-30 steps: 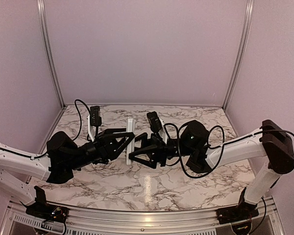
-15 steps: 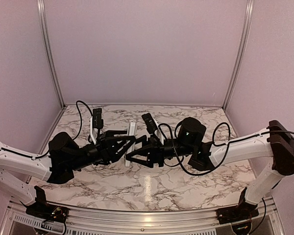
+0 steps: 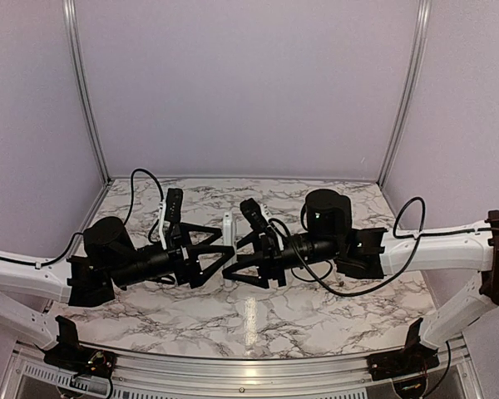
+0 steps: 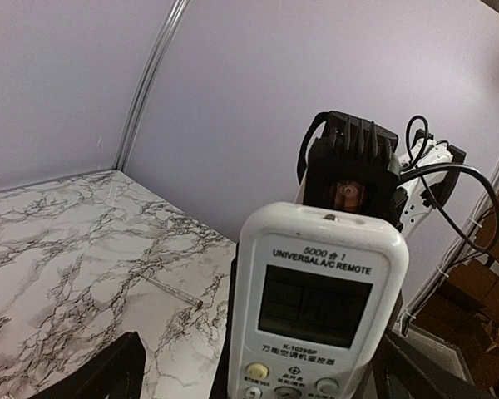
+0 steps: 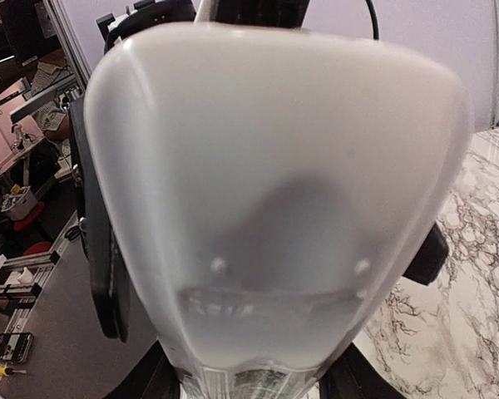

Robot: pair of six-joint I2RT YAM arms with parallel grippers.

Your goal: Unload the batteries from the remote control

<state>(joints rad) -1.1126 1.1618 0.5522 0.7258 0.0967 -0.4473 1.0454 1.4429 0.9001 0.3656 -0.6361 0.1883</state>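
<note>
The remote control (image 3: 228, 226) is held upright above the marble table (image 3: 150, 312), at the centre of the workspace, between the two arms.

Right gripper (image 3: 230, 258): clenched on the remote control. In the right wrist view, the white back of the remote control (image 5: 274, 183) fills the frame, blurred at close range. The dark fingers (image 5: 154, 374) press against its two long edges near the lower end.

Left gripper (image 3: 220, 253): released, with the jaws spread wide. In the left wrist view, the face of the remote control (image 4: 316, 307) is turned toward the camera, with the grey display and the top row of buttons visible. The remote control stands between the two fingers (image 4: 116, 370). The finger on the left of that view is well apart from the white casing. The one on the right is near the casing but shows a gap.

A thin pale strip (image 4: 170, 291) lies flat on the table, apart from both grippers.
</note>
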